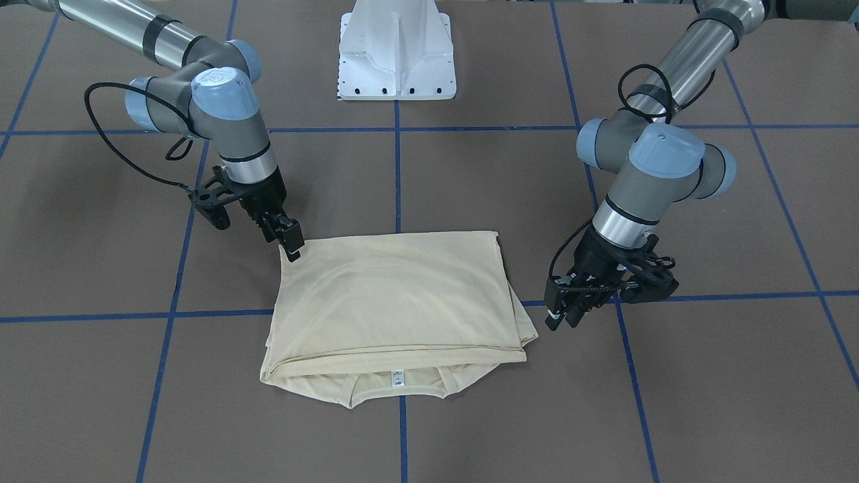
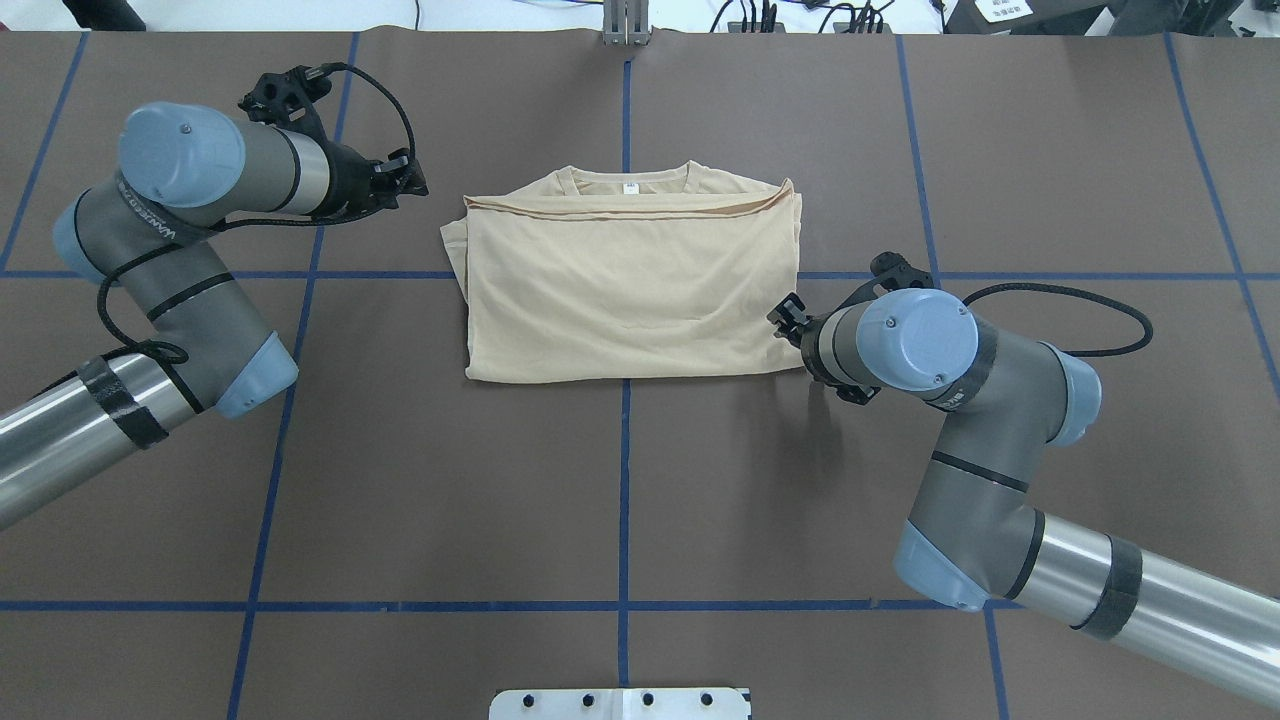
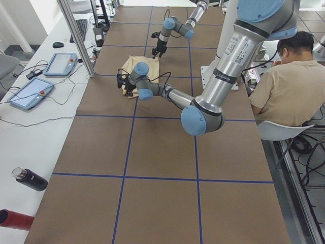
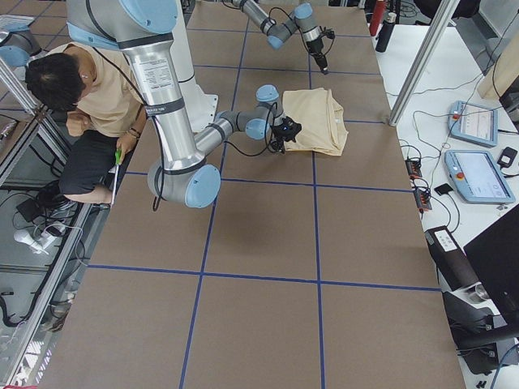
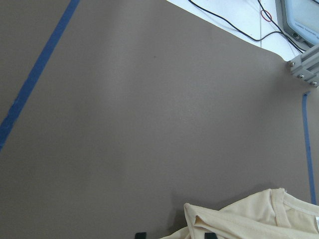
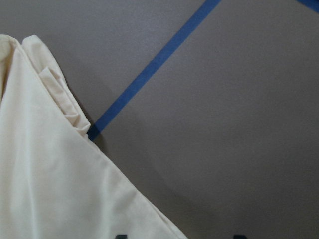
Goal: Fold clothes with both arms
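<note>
Front-facing view: the T-shirt lies mid-table as a flat folded rectangle astride the blue centre line, with its collar and white neck label on the side away from the robot. No print shows. The right gripper points down at the shirt's robot-side corner; whether it touches the cloth cannot be told. The left gripper hangs just beside the opposite short edge, clear of the cloth, with a small gap between its jaws.

Overhead view: same layout, but it shows the left gripper by the collar-side corner and the right at the hem-side corner, so diagonally opposed.

Side views: too small to judge the jaws. Only these show a seated person beside the robot and control tablets off the table.

Left wrist view: two fingertips are spread at the bottom edge, gripping nothing, with the loose sleeve fold and collar just ahead.

Right wrist view: fingertips stand wide, and the cloth's corner reaches in between them. Stacked layers show at the edge, as they do in the front view.

Judgement: the fabric is thin, light and limp, and its layers are likely to slide. Best to pinch all layers at the corners of a short edge and lift both ends evenly
</note>
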Available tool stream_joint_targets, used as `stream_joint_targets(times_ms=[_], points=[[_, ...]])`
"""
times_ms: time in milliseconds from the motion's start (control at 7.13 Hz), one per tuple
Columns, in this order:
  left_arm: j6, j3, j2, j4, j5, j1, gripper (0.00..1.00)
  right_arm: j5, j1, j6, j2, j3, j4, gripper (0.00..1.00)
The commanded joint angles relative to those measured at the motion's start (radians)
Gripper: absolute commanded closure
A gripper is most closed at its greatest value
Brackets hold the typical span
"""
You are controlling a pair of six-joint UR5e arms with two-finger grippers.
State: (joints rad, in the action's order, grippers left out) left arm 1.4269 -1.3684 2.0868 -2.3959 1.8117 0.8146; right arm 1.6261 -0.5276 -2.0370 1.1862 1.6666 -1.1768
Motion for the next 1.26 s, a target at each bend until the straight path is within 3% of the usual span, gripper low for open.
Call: stream_joint_targets(times_ms=[0,140,421,701,841,981,1121], points=[[0.0,-0.001,-0.011,0.0,0.0,0.0,0.51,-0.005,0.003,-0.003,-0.002,-0.005,0.002,0.91],[-0.002,-0.001,-0.011,0.0,0.0,0.0,0.51,0.0,0.001,0.0,0.0,0.005,0.002,1.0],[-0.002,0.0,-0.011,0.0,0.001,0.0,0.51,0.009,-0.003,0.004,0.006,0.051,0.0,1.0],[-0.002,-0.033,-0.011,0.001,0.012,0.001,0.51,0.02,0.042,0.001,0.163,0.291,-0.064,1.0],[0.0,-0.058,-0.011,0.007,0.015,0.002,0.51,0.02,0.116,0.0,0.192,0.397,-0.164,1.0],[0.009,-0.082,-0.011,0.011,0.026,0.002,0.51,0.02,0.227,-0.003,0.19,0.482,-0.358,1.0],[0.056,-0.113,-0.014,0.011,0.105,0.002,0.51,0.02,0.347,-0.021,0.182,0.542,-0.471,1.0]])
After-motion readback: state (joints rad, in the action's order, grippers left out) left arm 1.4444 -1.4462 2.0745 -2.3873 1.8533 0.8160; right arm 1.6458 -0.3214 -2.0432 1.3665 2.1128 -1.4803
